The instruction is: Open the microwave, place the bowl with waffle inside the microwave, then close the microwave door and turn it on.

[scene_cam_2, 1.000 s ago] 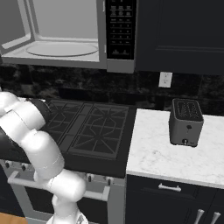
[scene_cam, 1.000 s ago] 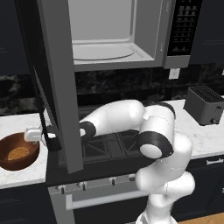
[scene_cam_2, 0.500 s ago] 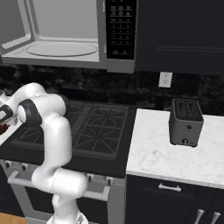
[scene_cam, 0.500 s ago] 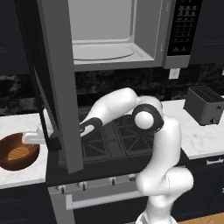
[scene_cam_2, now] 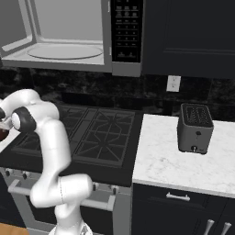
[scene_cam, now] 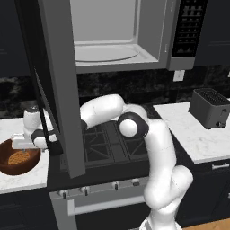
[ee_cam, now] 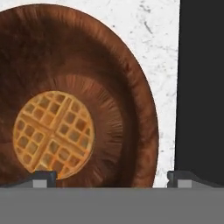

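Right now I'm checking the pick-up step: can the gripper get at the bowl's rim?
Probably yes. The gripper hangs open right above the bowl, its fingertips straddling the rim, waffle below. The open microwave door stands beside it, not between.

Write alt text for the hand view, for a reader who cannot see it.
A small golden waffle lies in a glossy brown bowl seen from right above, on a white marble counter. Two dark fingertips of the open gripper straddle the bowl's rim.
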You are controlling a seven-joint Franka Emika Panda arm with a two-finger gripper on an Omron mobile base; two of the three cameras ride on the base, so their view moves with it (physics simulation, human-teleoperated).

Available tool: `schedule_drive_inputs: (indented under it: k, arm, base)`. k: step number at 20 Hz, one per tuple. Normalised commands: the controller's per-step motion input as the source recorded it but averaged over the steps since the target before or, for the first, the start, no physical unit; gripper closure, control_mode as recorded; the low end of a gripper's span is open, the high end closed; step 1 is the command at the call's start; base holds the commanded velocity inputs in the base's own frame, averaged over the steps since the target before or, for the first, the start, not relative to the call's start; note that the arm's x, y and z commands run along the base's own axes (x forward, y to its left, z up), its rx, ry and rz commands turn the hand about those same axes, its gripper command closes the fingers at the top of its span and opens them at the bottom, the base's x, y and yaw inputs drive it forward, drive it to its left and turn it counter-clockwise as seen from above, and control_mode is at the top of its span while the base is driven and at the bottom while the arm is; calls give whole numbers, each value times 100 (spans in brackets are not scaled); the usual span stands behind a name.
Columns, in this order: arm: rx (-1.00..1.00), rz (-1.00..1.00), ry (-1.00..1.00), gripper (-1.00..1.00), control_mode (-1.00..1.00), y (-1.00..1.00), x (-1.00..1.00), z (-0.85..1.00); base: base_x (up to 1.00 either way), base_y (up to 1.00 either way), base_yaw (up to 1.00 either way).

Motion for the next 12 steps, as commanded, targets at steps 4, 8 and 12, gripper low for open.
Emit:
schedule_drive_inputs:
  k: [4, 8, 12]
  arm:
    - [-16, -16, 19, -100, -100, -14, 18, -19]
    - [-12, -11, 10, -100, -100, 3, 15, -11]
    - [-18, -2, 1, -100, -100, 3, 6, -70]
  base:
    - [0, 0, 0]
    - [0, 0, 0]
    - [0, 0, 0]
